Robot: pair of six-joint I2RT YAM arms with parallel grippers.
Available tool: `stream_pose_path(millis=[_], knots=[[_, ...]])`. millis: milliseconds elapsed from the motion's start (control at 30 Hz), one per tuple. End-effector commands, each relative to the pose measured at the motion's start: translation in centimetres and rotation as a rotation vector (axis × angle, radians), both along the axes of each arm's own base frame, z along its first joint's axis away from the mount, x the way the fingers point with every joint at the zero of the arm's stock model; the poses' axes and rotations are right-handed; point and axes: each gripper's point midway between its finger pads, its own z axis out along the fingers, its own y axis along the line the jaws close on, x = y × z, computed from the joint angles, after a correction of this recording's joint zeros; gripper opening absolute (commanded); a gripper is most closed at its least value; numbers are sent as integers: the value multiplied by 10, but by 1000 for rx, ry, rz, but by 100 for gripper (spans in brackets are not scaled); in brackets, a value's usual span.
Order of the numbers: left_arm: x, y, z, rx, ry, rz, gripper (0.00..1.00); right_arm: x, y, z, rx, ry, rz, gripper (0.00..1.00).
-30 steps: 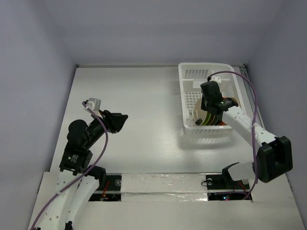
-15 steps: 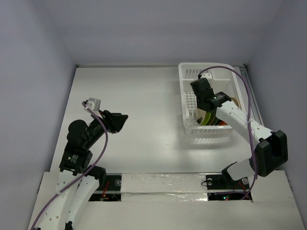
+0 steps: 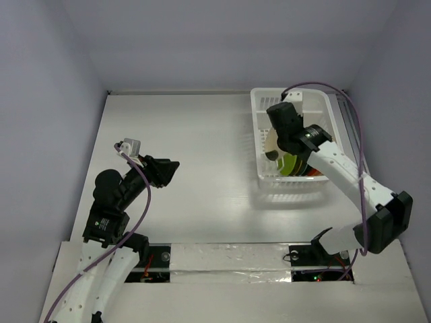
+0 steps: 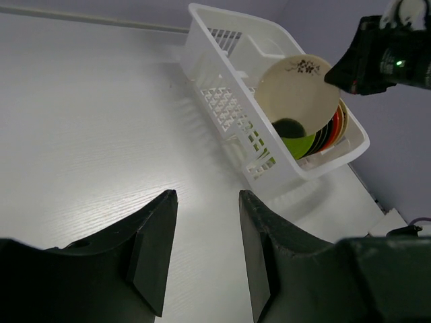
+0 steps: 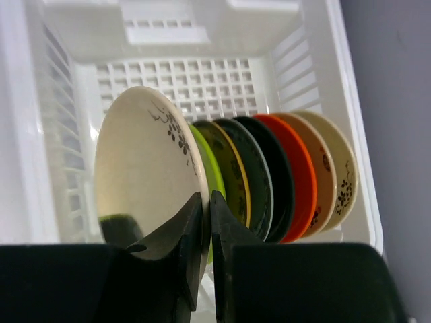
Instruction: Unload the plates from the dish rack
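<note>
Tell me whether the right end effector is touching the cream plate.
Touching. In the right wrist view the right end effector pinches the cream plate at its lower rim, a finger on each face.

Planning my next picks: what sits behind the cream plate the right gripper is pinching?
Upright in the dish rack behind the cream plate: a lime green plate, dark plates, an orange-red plate, a tan plate, a second cream plate last. Only rims show; their faces are covered.
</note>
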Motion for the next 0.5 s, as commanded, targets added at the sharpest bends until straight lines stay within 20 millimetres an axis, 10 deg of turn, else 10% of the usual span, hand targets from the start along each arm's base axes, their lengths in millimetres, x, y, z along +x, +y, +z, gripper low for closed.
stream_pose_path(millis=[0,200,467], knots=[[1,-1,7,-10,-34,-1,39,-4,-7,80,114,-234,-46,0],[1,1,7,-10,-31,10,39,-21,6,119,270,-332,50,0],[3,8,8,-6,-28,57,49,-4,165,99,669,-277,511,0]])
